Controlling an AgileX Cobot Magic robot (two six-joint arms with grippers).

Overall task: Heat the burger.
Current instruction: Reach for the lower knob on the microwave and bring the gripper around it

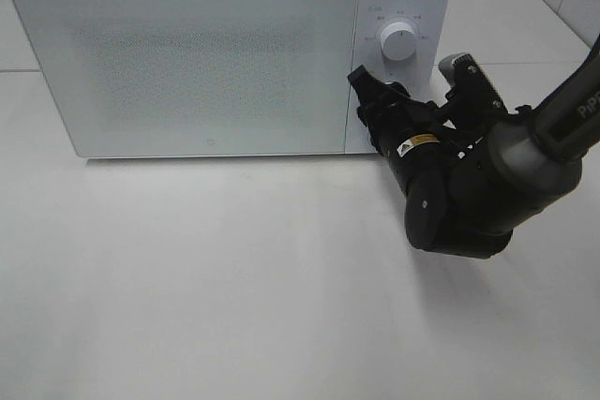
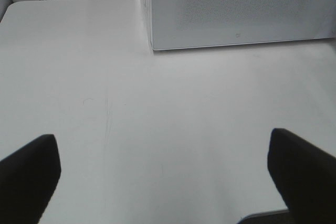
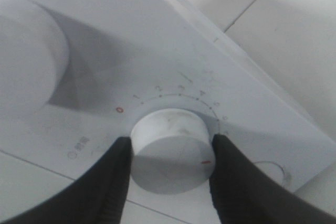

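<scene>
Microwave (image 1: pixel 206 53) door shut; burger not in view, prob. inside; right gripper (image 3: pixel 169 153) clamped on timer knob (image 3: pixel 168 132), its red mark off zero; left gripper (image 2: pixel 163 177) wide, empty; remaining, I'd say: finish timer setting.

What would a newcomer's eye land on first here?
A big white microwave, door shut, fills the back of the pale table. The black right pincer clamps the lower dial on its control panel. The left pincer hangs open over the table, well away from the microwave's front.
</scene>
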